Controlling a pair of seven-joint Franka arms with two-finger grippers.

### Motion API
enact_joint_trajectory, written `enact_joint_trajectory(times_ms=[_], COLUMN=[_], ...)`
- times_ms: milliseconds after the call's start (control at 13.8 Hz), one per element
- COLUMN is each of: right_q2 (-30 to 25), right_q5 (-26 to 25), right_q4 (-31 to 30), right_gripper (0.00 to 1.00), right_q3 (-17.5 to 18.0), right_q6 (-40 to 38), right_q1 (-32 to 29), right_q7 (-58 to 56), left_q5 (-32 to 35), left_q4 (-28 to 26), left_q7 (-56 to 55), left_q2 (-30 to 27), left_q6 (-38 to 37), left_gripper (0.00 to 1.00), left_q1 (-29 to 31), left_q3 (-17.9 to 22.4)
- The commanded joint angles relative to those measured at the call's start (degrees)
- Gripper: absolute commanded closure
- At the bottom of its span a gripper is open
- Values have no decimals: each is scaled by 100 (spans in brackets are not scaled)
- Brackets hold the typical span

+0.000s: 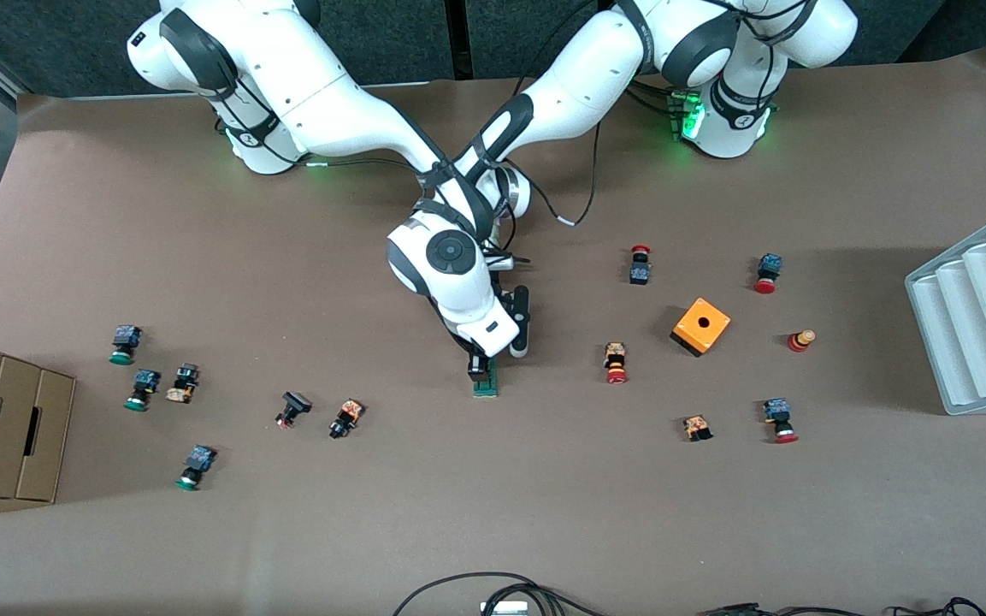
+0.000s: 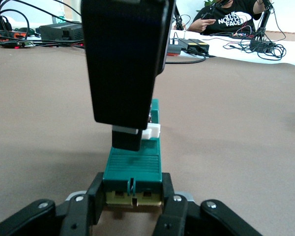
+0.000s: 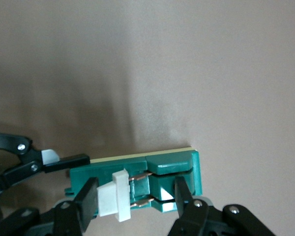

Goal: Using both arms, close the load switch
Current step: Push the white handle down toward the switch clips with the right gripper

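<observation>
Toward the right arm's end of the table, a brown cardboard box point(image 1: 5, 428) stands at the edge, with small green-capped push buttons point(image 1: 125, 344) scattered near it.

At mid-table the right gripper point(image 3: 135, 196) is down over the load switch point(image 1: 485, 385), a narrow green rectangular block that lies flat on the brown table cover point(image 1: 544, 513), its length running toward the front camera. The jaws stand partly apart, set along the block's length. One black fingertip point(image 3: 88, 199) rests against the white sliding piece point(image 3: 113, 194), and the other sits in the notch of the green body. How hard that second tip presses cannot be told.

The left gripper point(image 2: 132, 196) is low at the block's other end, its jaws closed tight on the two sides of the green body and pinning it to the table. In the front view this gripper is mostly hidden under the right arm's hand.

Toward the left arm's end lie red-capped buttons point(image 1: 616, 364), an orange box with a round hole point(image 1: 701, 326) and, at the edge, a grey ribbed tray point(image 1: 980, 316).
</observation>
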Motion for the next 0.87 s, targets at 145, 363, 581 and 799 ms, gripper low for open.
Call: enact_joint_trajectory(times_ms=[145,363,581,799], right_q2=[-65,-74,-83,-101], right_q5=[-155,-164,-164,-164], right_q4=[38,38,38,38], right_gripper=[32,35,36,36], right_q3=[-74,-74,-74,-82], right_q6=[29,20,20,12], right_q1=[34,34,34,26], right_q7=[27,27,-8,-104], left_q5=[15,15,15,15], left_q4=[123,123,123,123], left_q7=[-163,-163,-163,-163], left_q2=[137,137,137,137], left_q6=[-8,-8,-8,-8], left_gripper=[71,71,71,71], left_q1=[-69,-69,-69,-69], left_q3=[22,22,22,22])
